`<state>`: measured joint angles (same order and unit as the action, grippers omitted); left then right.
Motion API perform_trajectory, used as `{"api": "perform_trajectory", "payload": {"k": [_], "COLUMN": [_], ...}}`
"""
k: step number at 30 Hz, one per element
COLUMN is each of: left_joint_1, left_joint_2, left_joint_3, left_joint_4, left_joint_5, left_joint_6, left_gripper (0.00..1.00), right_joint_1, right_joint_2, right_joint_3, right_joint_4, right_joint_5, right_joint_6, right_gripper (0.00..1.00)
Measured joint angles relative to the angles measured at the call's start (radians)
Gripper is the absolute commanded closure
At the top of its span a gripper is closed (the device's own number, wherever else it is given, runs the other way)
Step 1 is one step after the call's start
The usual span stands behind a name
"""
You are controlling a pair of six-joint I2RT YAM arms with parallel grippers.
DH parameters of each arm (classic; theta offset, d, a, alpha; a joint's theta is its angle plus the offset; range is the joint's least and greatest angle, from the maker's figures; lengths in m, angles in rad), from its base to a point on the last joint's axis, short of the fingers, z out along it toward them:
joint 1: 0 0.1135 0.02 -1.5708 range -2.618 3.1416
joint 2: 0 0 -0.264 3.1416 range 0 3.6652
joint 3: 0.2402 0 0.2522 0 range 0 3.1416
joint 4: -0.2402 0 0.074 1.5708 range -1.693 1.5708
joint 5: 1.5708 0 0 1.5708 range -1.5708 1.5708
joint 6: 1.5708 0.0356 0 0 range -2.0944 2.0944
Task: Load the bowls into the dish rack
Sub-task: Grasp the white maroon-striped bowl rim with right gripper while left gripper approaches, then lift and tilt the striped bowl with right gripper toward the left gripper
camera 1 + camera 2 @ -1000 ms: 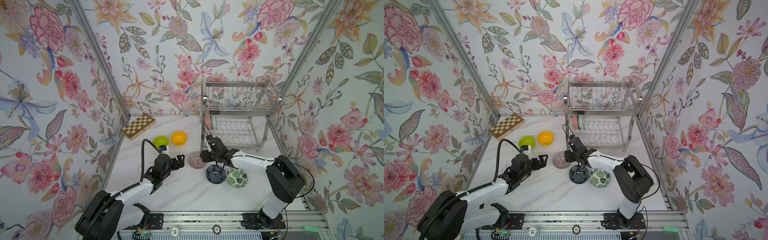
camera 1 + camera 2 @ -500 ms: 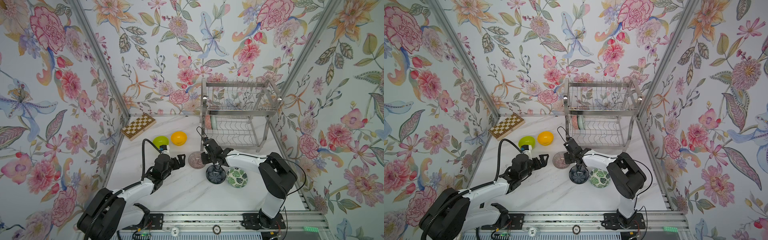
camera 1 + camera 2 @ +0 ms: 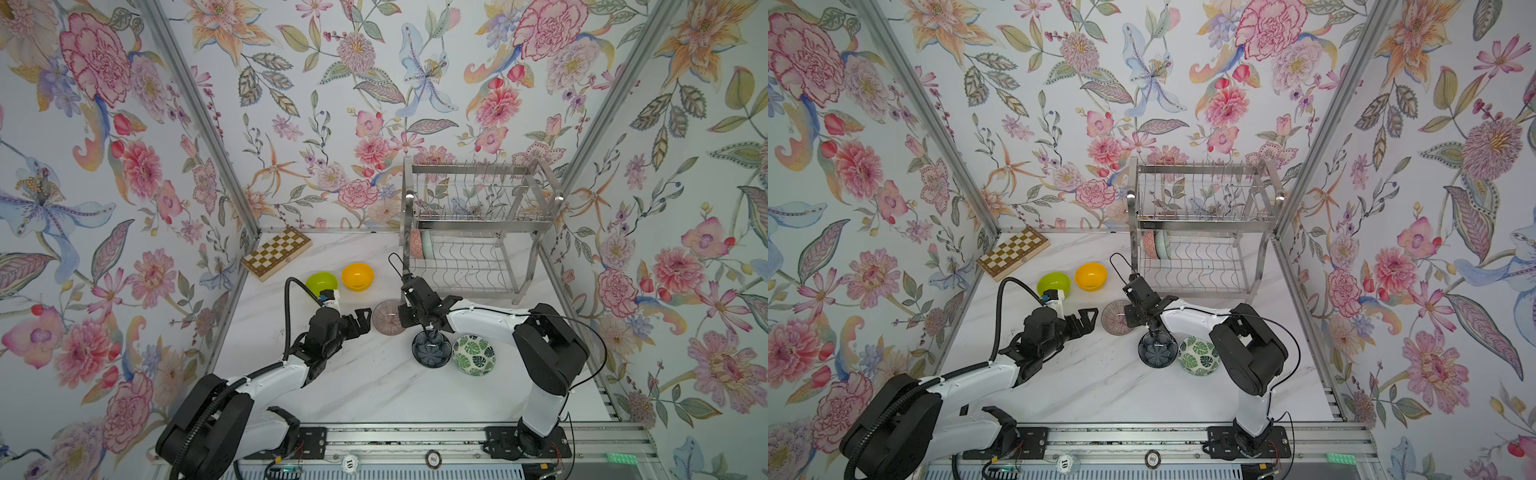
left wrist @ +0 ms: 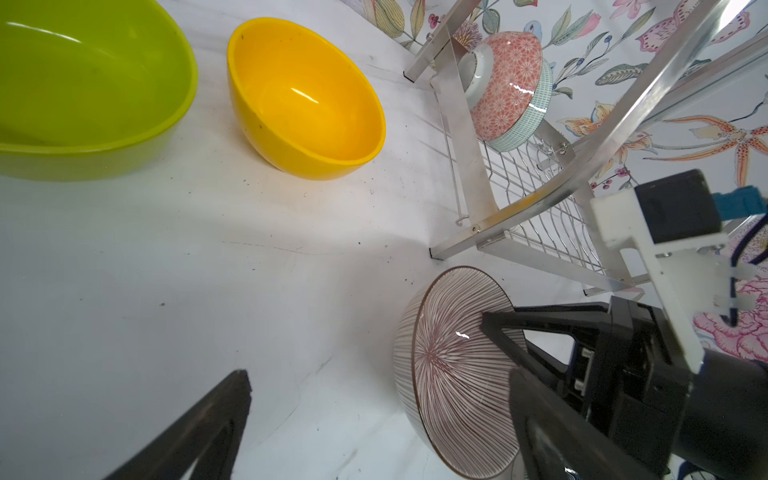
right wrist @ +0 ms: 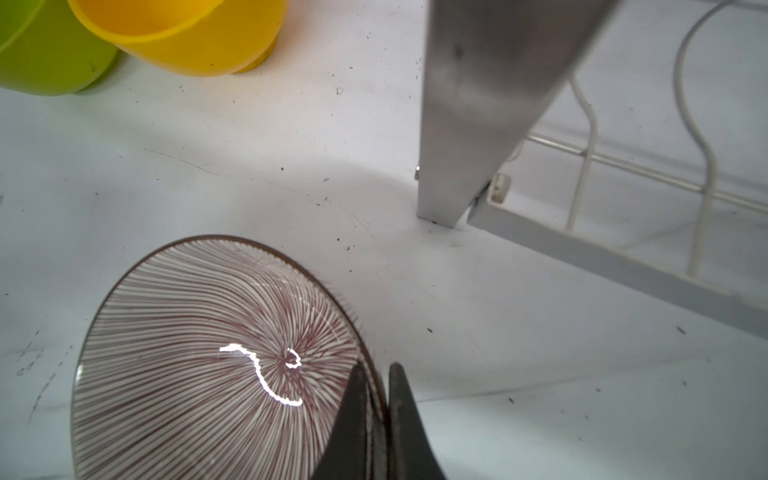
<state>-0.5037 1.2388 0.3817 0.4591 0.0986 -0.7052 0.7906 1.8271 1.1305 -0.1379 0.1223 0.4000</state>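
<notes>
- The white leaf-patterned bowl (image 3: 473, 354) and dark navy bowl (image 3: 431, 352) sit side by side on the bench (image 3: 353, 386).
- The left jaws are spread wide and hold nothing, near the pink-striped bowl (image 3: 385, 318).
- The right jaws pinch that bowl's rim.
- Farther back stand the lime green bowl (image 3: 321, 283) and orange-yellow bowl (image 3: 357, 276).
- The dish rack (image 3: 478, 226) holds a coral-patterned bowl (image 4: 505, 87) and a pale mint bowl (image 4: 536, 112) on edge on its lower tier.

lime green bowl (image 3: 320, 281), orange-yellow bowl (image 3: 357, 276), pink-striped bowl (image 3: 385, 318), navy flower-patterned bowl (image 3: 431, 354), green-leaf white bowl (image 3: 473, 355), checkered chessboard (image 3: 276, 253)
</notes>
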Motion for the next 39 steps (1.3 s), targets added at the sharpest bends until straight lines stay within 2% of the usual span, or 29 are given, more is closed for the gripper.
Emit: {"api": "perform_trajectory", "payload": {"k": [4, 13, 20, 25, 28, 32, 35, 39], "left_joint_1": [0.000, 0.000, 0.001, -0.006, -0.041, -0.150, -0.237, -0.293], "left_joint_2": [0.000, -0.011, -0.057, -0.040, -0.005, 0.057, 0.125, 0.219], "left_joint_3": [0.000, -0.002, -0.005, -0.003, 0.012, 0.072, 0.155, 0.241], "left_joint_4": [0.007, 0.053, 0.129, 0.196, 0.227, 0.242, 0.243, 0.261], "left_joint_5": [0.003, 0.041, 0.080, 0.129, 0.130, 0.101, 0.058, 0.008], "left_joint_6": [0.000, -0.004, -0.013, -0.034, -0.037, -0.014, 0.024, 0.043], "left_gripper": [0.01, 0.01, 0.01, 0.01, 0.01, 0.01, 0.01, 0.04], "right_joint_1": [0.005, 0.006, 0.006, 0.005, 0.000, -0.023, -0.050, -0.079], "right_joint_2": [-0.025, -0.187, -0.336, -0.369, -0.369, -0.371, -0.394, -0.451], "right_joint_3": [-0.037, -0.219, -0.394, -0.515, -0.589, -0.694, -0.753, -0.774], "right_joint_4": [0.037, 0.156, 0.434, 0.698, 0.858, 1.060, 1.143, 1.192], "right_joint_5": [0.034, 0.158, 0.247, 0.315, 0.375, 0.438, 0.467, 0.474], "right_joint_6": [0.000, -0.048, -0.176, -0.275, -0.323, -0.344, -0.343, -0.326], "right_gripper": [1.00, 1.00, 1.00, 1.00, 1.00, 1.00, 1.00, 1.00]}}
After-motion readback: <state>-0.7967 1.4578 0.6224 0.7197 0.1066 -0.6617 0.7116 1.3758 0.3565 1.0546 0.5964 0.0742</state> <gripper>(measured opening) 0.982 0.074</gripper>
